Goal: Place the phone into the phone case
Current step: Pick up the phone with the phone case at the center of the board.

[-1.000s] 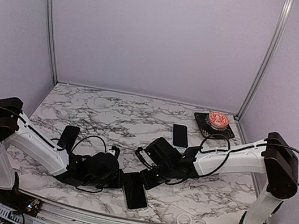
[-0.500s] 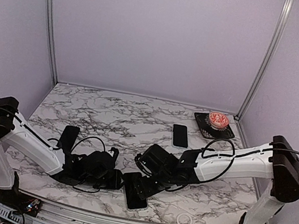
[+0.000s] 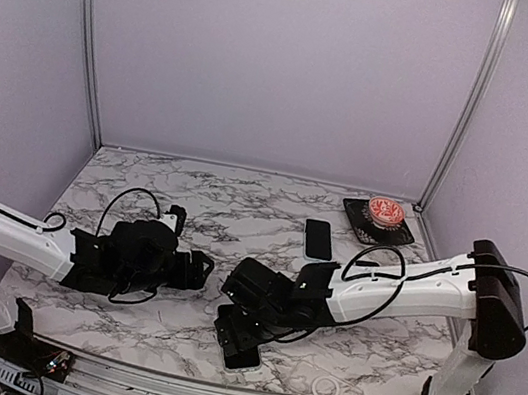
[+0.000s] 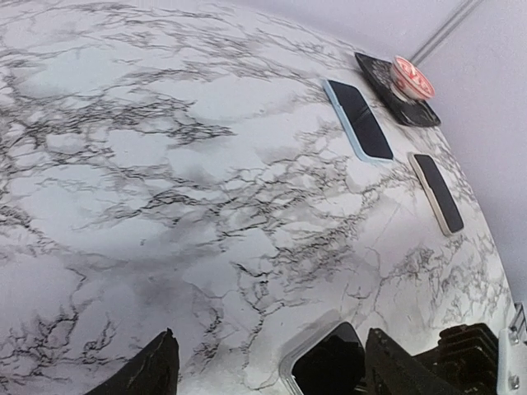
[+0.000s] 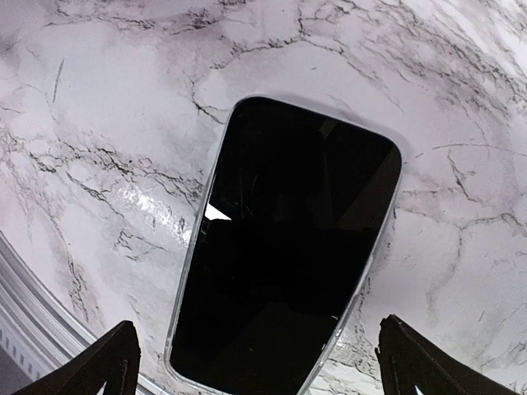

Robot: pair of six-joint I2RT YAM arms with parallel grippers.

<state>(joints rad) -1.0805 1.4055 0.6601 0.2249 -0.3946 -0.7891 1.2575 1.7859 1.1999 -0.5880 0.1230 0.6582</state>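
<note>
The phone (image 5: 284, 255) lies flat, screen up, on the marble table (image 3: 213, 199), close to its near edge and roughly midway between the two arms. A pale clear rim runs all round it, which looks to be the case (image 5: 194, 259) with the phone seated in it. The right gripper (image 5: 262, 366) hangs right over the phone's near end, its fingers spread as wide as they go and clear of both long sides, gripping nothing. The left gripper (image 4: 272, 374) is off to the left and further back, apart from the phone, its fingers also spread wide with nothing held between them. Further back on the right lies a second phone (image 3: 318, 239) with a light-blue edge. The left wrist view shows a third phone (image 4: 437, 193), white-edged, just beside it. Behind them in the far right corner a red bowl (image 3: 384, 212) stands on a black tray (image 3: 366, 225). A white ring (image 3: 326, 387) lies at the near edge, right of the cased phone.
</note>
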